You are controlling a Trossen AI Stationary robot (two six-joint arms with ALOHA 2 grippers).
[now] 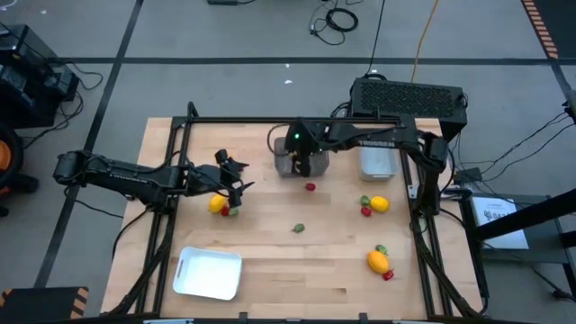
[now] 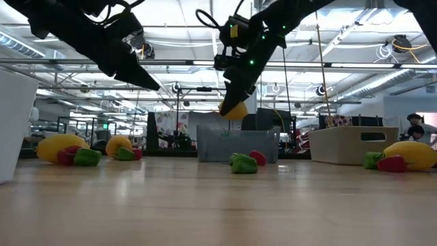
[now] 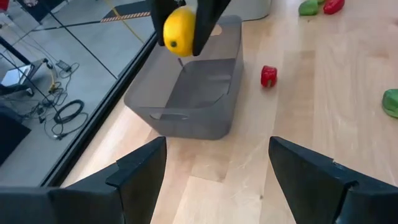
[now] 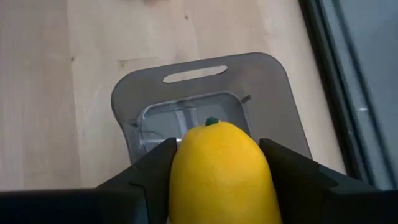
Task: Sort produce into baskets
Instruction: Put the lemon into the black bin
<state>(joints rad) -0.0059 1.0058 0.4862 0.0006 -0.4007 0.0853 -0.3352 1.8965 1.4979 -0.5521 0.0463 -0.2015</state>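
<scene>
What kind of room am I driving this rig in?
Probably a robotics lab or workshop, not a kitchen: loose cables run across a grey taped floor, an open ceiling with pipes and strip lights spans the room, and a black electronics box sits behind the table.

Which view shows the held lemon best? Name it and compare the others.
The right wrist view: the lemon fills the frame between the right gripper's fingers, above the dark grey bin. The left wrist view shows it smaller above the bin; the low view shows only its underside; the high view hides it.
</scene>
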